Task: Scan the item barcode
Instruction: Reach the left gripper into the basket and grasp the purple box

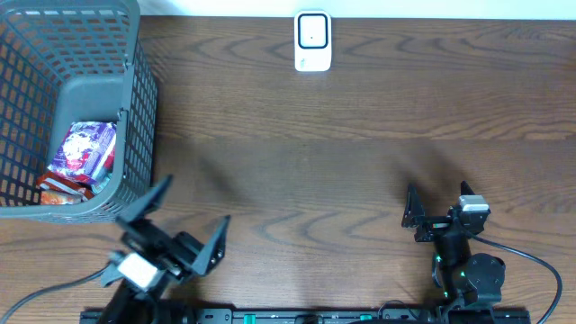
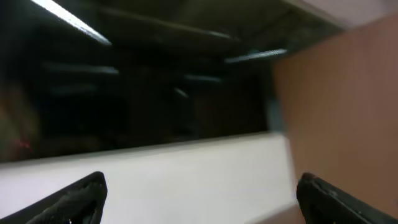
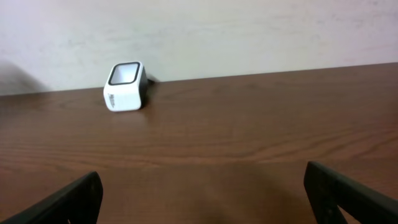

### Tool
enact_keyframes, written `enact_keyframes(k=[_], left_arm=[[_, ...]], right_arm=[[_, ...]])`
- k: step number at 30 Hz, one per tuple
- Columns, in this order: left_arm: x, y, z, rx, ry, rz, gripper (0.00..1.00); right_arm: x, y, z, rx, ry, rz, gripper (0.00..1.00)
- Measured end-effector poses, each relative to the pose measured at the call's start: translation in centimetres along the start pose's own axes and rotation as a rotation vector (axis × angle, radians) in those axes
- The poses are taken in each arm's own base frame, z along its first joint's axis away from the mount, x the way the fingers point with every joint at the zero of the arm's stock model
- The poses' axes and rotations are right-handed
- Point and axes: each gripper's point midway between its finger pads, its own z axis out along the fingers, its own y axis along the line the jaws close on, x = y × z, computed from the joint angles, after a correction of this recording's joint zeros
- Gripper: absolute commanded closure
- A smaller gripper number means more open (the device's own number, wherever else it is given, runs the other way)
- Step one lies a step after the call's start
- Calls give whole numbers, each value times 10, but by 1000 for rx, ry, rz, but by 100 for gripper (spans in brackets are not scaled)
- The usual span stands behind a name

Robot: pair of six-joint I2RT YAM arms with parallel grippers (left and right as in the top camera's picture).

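Judging by how things lie, the scan has not begun. The item, a colourful packet (image 1: 83, 148), lies at the bottom of the grey mesh basket (image 1: 139, 94) at the far left of the desk (image 1: 324, 153). An orange-red wrapper (image 1: 56, 189) is tucked just beside it. The white scanner (image 1: 312, 40) stands alone at the far edge of the desk, well apart from the basket, and nothing is in front of its window.

The left claw (image 1: 183, 223) sits just outside the basket's near corner. Its 2 fingers are spread wide and hold nothing. Its wrist view is blurred and dark, so it adds little. The right claw (image 1: 436, 200) is low on the right side of the desk, equally wide and empty. It faces the scanner across a bare stretch of wood.

All of the work seems to be left: reaching into the basket, gripping the packet, lifting it clear of the mesh wall, carrying it to the scanner and turning its barcode toward the window. Where the barcode is on the packet cannot be told.
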Motion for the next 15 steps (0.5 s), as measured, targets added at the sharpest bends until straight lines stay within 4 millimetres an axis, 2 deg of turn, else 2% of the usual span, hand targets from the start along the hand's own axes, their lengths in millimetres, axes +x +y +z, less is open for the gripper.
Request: enact_keyframes(k=[3,5,6,8,11,13,15], left_arm=[[-31,27,24,-117,5,95,3],[-46,55,44,-232,42,143,2],[-52,77,56,-317,86,154,2],[-54,113,74,-455,167,167,3],[-52,179,101,-680,341,197,2],[-36,221,109,-798,491,209,2],[-14,265,105,-911,678,209,2]], right_arm=[[0,0,0,1,0,0,1],[0,0,0,0,0,0,1],[0,0,0,0,2,0,1],[0,0,0,0,0,0,1],[0,0,0,0,1,0,1],[0,0,0,0,0,0,1],[0,0,0,0,1,0,1]])
